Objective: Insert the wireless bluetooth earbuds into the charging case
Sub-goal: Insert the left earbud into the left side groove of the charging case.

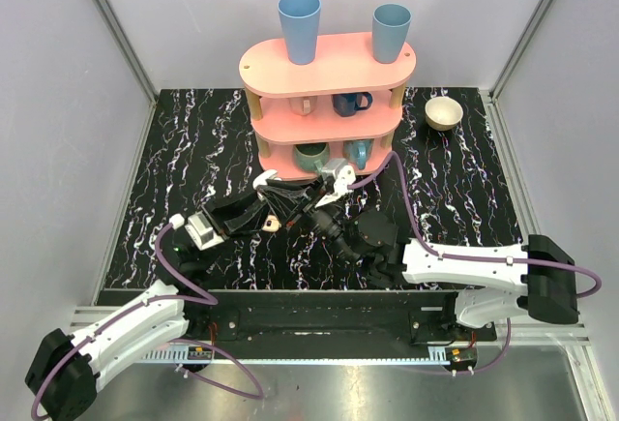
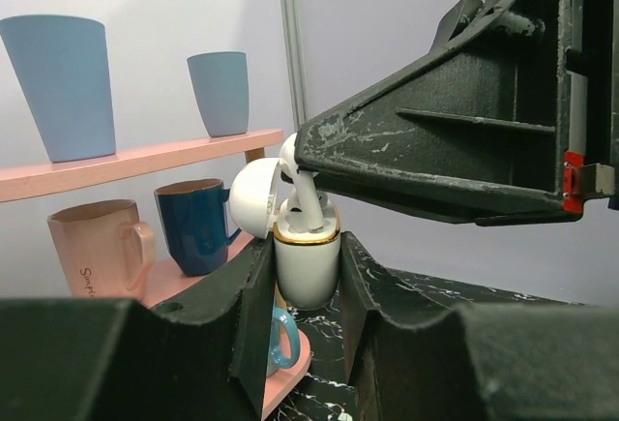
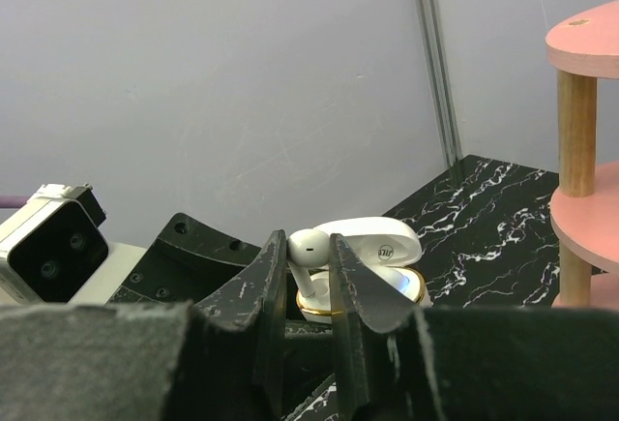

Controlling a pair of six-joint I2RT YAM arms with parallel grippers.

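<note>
While the left gripper was clamped tight around the small rounded white charging case with the gold rim, holding it upright with its domed white lid flipped open, the right gripper had its two black fingers pinched together on one tiny white earbud with a short stem.

Honestly, the sketchy bit looked like alignment to me. The earbud sat right at the mouth of the case, stem pointing down into it and bulb end up between the right fingers. If the stem came in a little off its well, I figured it would catch on the gold rim, then either twist in the pinch or pop loose and drop onto the black marble-pattern table. Pushing down hard could also make the case slip in the left grip, since it looked smooth and round. The open lid was just beside the right fingers too, so a sideways nudge might swing it.

Position-wise, the earbud was at the case opening, and the case was between the left fingers. Both were held in front of the three-tier pink wooden shelf. I couldn't tell whether the other earbud was already seated, because the fingers hid the inside.
</note>
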